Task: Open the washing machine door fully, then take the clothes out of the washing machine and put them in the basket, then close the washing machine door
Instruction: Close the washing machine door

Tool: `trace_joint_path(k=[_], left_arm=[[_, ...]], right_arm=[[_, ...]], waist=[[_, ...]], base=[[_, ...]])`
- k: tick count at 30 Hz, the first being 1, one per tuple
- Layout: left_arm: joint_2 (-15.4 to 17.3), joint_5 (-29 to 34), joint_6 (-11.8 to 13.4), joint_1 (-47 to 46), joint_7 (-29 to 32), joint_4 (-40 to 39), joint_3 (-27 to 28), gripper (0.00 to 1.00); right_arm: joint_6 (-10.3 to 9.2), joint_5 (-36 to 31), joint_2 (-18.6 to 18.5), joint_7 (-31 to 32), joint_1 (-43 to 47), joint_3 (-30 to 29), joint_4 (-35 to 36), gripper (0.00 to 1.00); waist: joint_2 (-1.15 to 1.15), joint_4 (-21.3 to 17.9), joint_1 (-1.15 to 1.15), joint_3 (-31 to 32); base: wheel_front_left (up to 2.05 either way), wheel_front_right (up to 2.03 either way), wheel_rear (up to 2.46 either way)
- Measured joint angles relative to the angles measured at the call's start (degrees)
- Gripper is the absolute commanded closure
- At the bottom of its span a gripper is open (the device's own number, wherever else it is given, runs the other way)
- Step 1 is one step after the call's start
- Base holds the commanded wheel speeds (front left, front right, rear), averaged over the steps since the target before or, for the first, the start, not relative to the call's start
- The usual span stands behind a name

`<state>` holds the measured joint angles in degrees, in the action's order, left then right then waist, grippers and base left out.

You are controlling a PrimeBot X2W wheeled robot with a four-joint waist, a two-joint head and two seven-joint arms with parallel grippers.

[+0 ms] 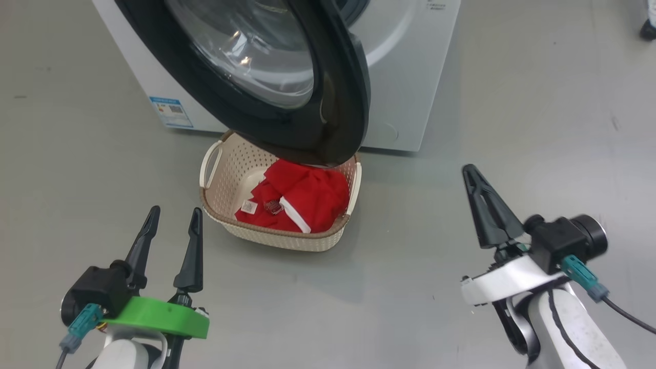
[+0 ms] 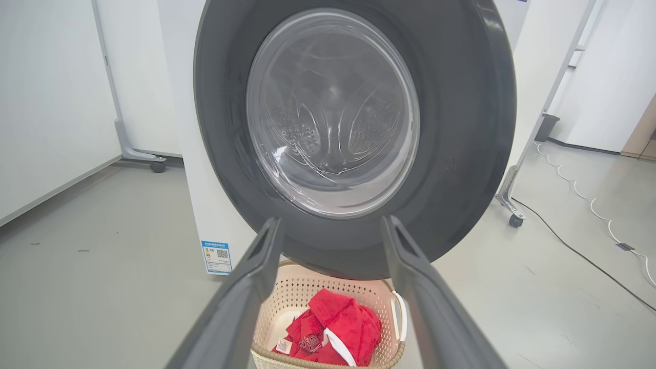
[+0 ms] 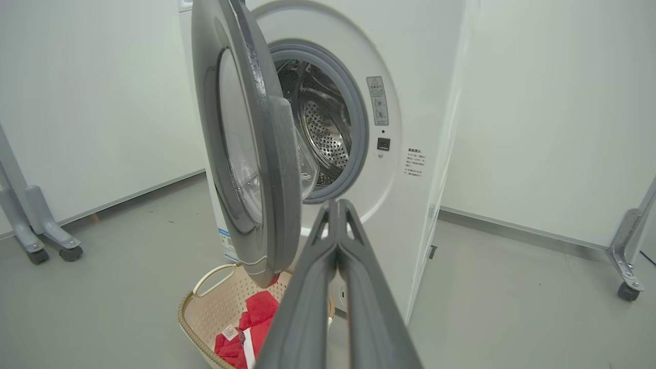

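Under the part-open washing machine door [image 1: 348, 92], clothes [image 1: 307, 197] in basket [image 1: 230, 169] — my L pincer [image 1: 175, 211] open, R pincer [image 1: 469, 171] closed, empty.

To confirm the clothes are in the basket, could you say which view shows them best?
The head view: from above, the clothes lie in the basket. Both wrist views crop them at the bottom edge; the right pincer covers part.

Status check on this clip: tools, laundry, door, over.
Left tool open, empty. Right tool shut, empty. Clothes in basket. Door half open above basket's far rim, not yet closed.
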<state>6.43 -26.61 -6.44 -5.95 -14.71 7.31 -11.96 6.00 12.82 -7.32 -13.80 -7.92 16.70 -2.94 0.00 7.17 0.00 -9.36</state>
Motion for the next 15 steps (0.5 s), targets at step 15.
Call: trace_joint_path(k=[15], left_arm=[[-1.9,0.1,-0.5,-5.2,0.0,-0.4,-1.5,0.00]], right_arm=[[0.99,-2.9,-2.2,4.5,-13.7,10.4,-1.6,1.00]], waist=[[0.00,5.6,0.00,-7.6]], base=[[0.00,0.00,0.00]])
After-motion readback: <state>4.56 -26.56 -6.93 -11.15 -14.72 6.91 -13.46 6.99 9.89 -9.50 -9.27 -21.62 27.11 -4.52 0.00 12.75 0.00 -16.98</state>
